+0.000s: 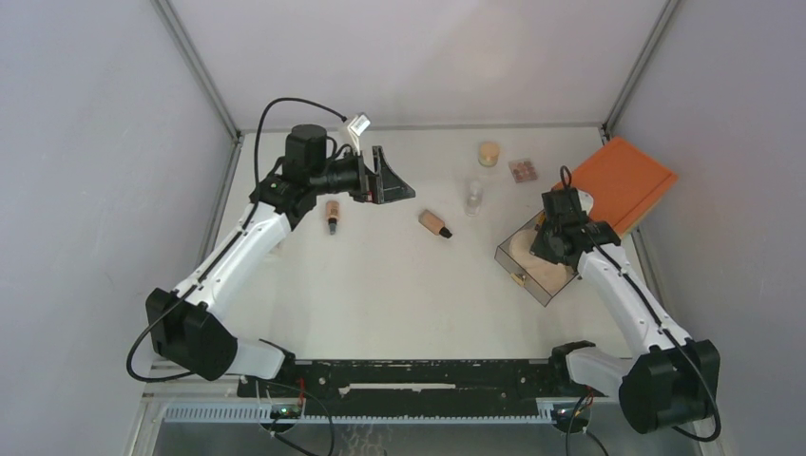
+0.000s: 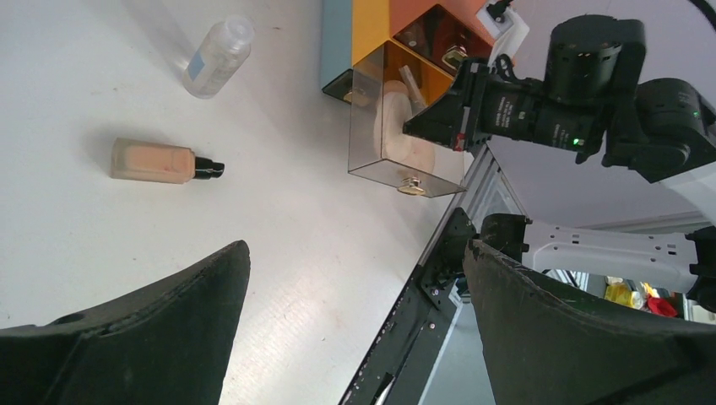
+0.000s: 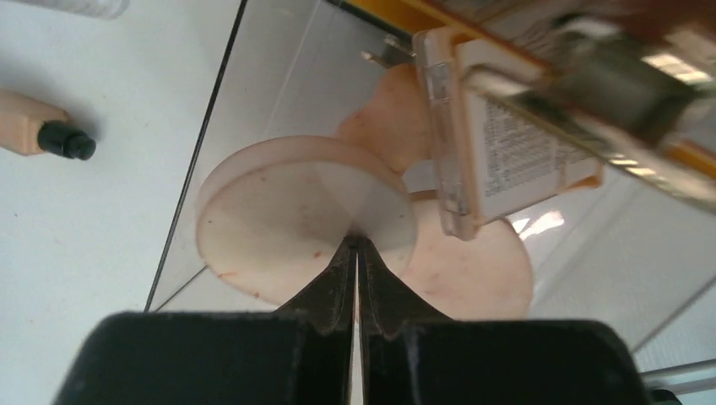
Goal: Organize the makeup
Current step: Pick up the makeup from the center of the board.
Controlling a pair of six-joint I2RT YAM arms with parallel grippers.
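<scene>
My right gripper (image 1: 549, 249) hangs over the pulled-out clear drawer (image 1: 526, 269). In the right wrist view its jaws (image 3: 355, 240) are shut, empty, just above a round tan disc (image 3: 287, 215). A second disc (image 3: 481, 270) and a clear labelled case (image 3: 515, 160) lie in the drawer. My left gripper (image 1: 399, 180) is open and empty at the back left; in its wrist view (image 2: 355, 253) table and the black rail at its edge show between the fingers. Two peach bottles with black caps (image 1: 332, 215) (image 1: 435, 224) lie on the table; one shows in the left wrist view (image 2: 156, 160).
A small clear bottle (image 1: 472, 197), a tan disc (image 1: 489, 152) and a small palette (image 1: 522, 170) sit at the back. The orange-topped box (image 1: 618, 180) stands at the right behind the drawer. Enclosure walls close in the table.
</scene>
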